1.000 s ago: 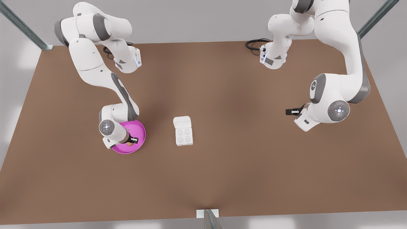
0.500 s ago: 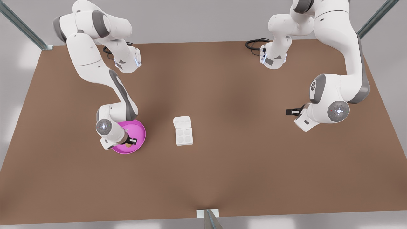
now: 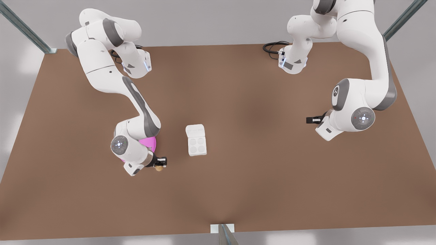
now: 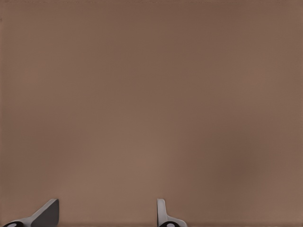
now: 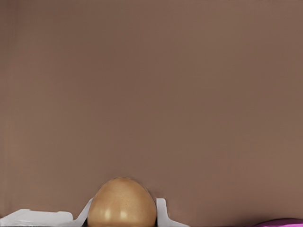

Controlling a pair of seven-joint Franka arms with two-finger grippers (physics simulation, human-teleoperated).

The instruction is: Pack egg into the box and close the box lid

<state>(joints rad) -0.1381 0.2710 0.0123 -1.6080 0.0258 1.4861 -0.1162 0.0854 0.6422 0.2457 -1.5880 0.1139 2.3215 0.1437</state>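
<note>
One hand (image 3: 160, 164) gripping egg (image 3: 158, 168), other parted

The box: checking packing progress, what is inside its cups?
The box lies open, its four cups bare. The egg is gripped in the right end effector, off the pink plate.

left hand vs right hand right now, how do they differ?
The right hand is shut on the egg, beside the pink plate; the left hand is open and holds nothing. The right is nearer the box; the left waits far off. Both hang over the brown table.
</note>
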